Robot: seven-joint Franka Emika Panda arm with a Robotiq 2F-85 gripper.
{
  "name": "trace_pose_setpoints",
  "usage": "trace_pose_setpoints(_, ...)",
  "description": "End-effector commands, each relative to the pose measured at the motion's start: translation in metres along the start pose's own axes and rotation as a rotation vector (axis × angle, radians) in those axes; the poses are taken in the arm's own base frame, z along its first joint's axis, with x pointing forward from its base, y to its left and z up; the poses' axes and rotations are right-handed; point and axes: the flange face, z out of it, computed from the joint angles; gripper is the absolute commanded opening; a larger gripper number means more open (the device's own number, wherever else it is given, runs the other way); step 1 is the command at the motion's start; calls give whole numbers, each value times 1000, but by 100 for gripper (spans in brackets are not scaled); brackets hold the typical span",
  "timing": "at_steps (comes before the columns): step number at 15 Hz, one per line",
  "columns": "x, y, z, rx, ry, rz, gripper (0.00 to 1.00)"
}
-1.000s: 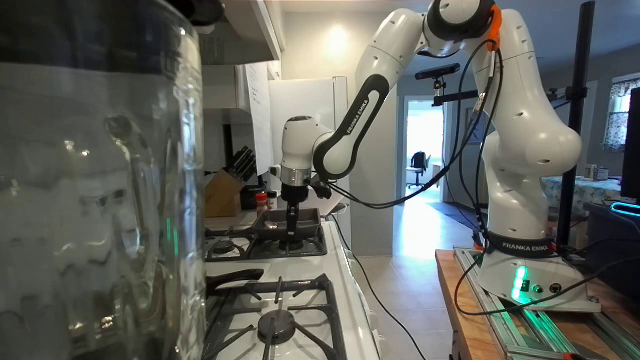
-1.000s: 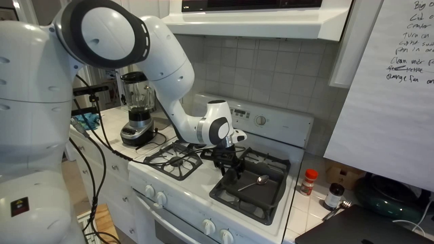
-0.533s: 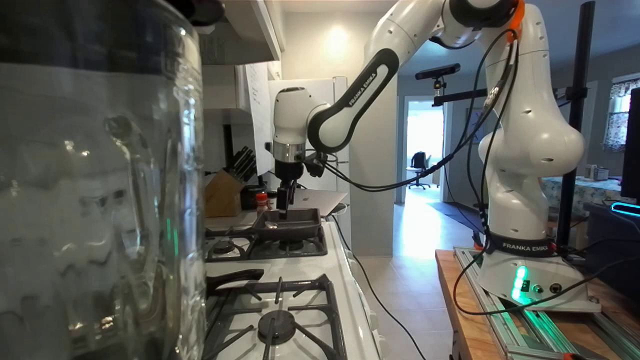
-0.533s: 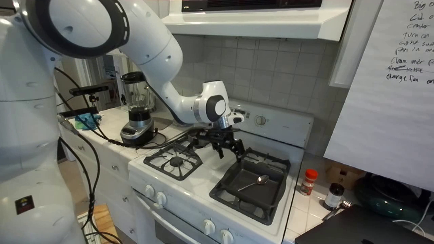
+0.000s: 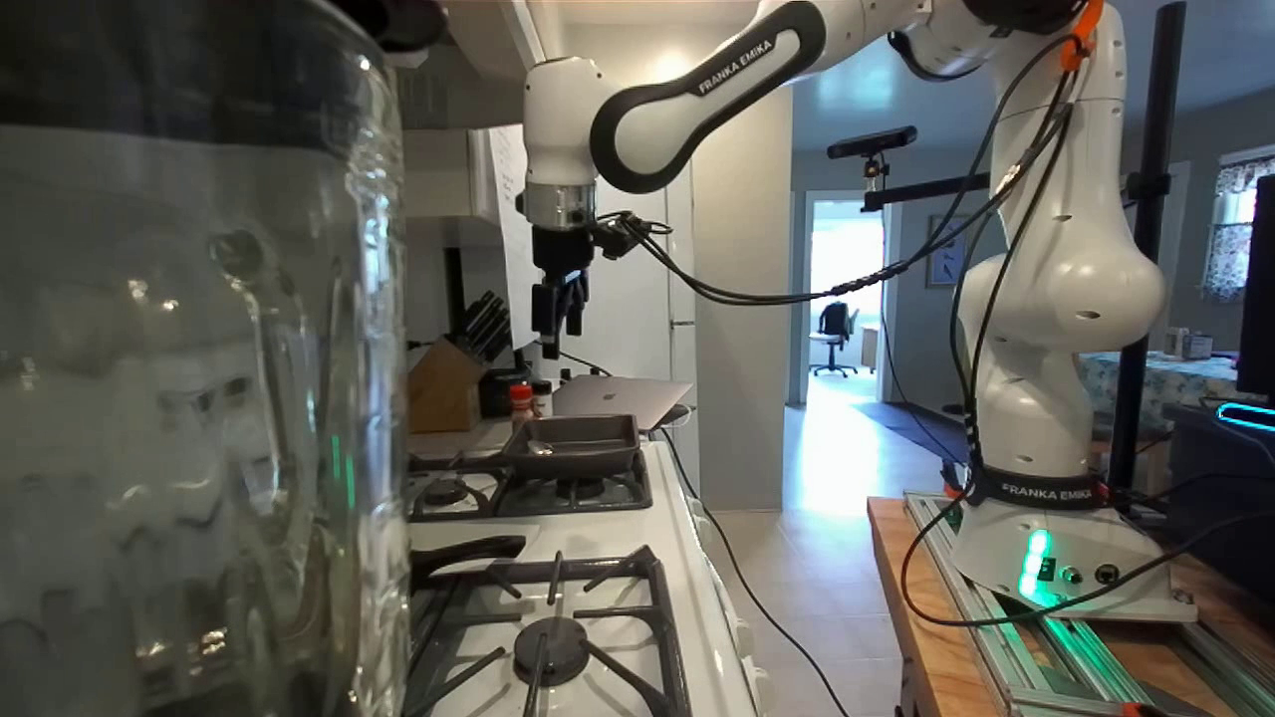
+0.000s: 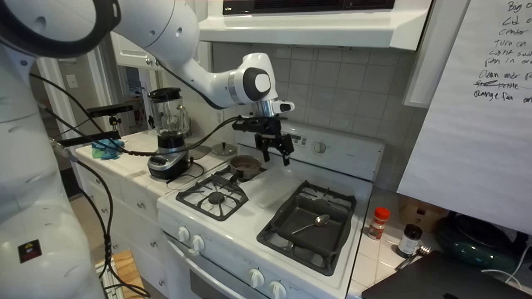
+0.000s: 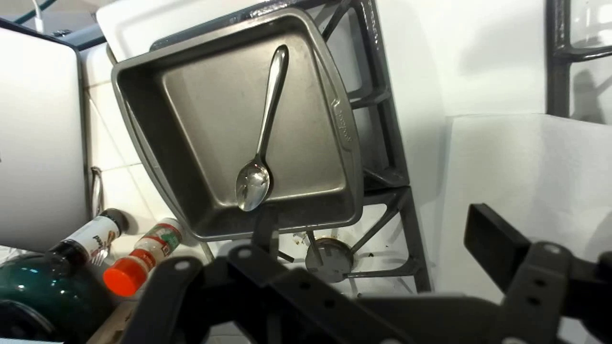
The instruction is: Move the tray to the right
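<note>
Gripper (image 6: 276,160) is hanging in the air above the stove top (image 6: 254,226), fingertips pointing down; claw is standing spread, a wide gap showing between its 2 fingers (image 7: 495,246) in the wrist view; tray (image 6: 322,239) is sitting open side up on the burner grate (image 7: 392,138) at the right-hand side of the stove top, as seen in an exterior view, well apart from the fingertips in both exterior views; in the wrist view 1 finger is overlapping the tray's rim, but that's just line of sight; 1 spoon (image 6: 321,220) is lying inside the tray, handle pointing toward the control knobs (image 6: 256,278); part of the grate is showing past the tray's edges, with 1 round burner (image 7: 329,260) peeking out below the rim in the wrist view; arm (image 5: 717,115) is spanning the floor gap from its wood-topped bench (image 5: 899,568), cables (image 5: 747,297) drooping behind the wrist; on the tiled counter (image 6: 370,251) just beside the stove a red-capped bottle (image 6: 377,224) is standing upright, a dark-capped jar (image 6: 409,241) is standing near it, and a fork (image 6: 415,257) is lying next to the jar; laptop (image 5: 626,400) is sitting past those; saucepan (image 6: 245,167) is sitting at the rear left of the stove top in an exterior view; blender (image 6: 171,124) is standing beyond that end.
</note>
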Motion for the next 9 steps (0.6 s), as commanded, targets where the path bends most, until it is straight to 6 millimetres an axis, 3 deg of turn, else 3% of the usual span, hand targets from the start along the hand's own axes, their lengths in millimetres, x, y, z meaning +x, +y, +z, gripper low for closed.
trace_pose_setpoints(1, 10, 10, -12, 30, -92, 3, 100)
trace_pose_setpoints(7, 9, 34, -4, 118, -143, 15, 100)
trace_pose_setpoints(9, 6, 32, -3, 82, -128, 23, 100)
